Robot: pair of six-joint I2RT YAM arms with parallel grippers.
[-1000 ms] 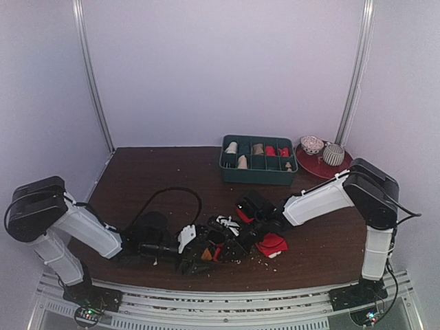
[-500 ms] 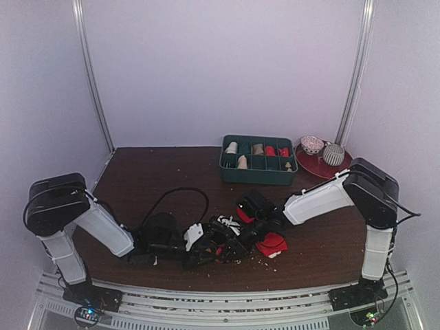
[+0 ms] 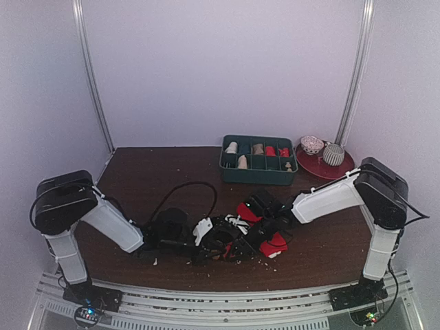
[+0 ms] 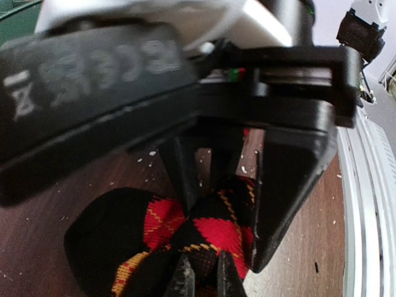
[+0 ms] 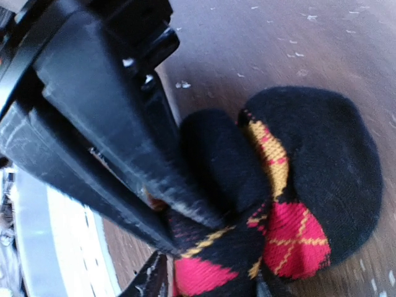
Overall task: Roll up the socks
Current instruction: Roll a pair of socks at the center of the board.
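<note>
The black argyle sock [image 4: 216,235] lies bunched on the brown table near the front edge [image 3: 227,249], between my two grippers. My left gripper [image 4: 204,279] comes in from the left [image 3: 206,237] and is shut, pinching a fold of this sock between its tips. My right gripper [image 5: 205,286] reaches in from the right [image 3: 251,230], its jaws standing apart around the same sock [image 5: 291,235], with a strip of table showing beside the left finger [image 5: 151,278]. The plain red sock [image 3: 275,244] lies just right of the grippers, partly under the right arm.
A green divided tray [image 3: 256,180] with beige and red rolls stands at the back. To its right, a red plate [image 3: 323,167] holds two cups. A black cable [image 3: 185,189] loops over the left gripper. Crumbs dot the table.
My left arm slid right and its jaws closed on the argyle sock. The right gripper's jaws widened and it shifted slightly right.
</note>
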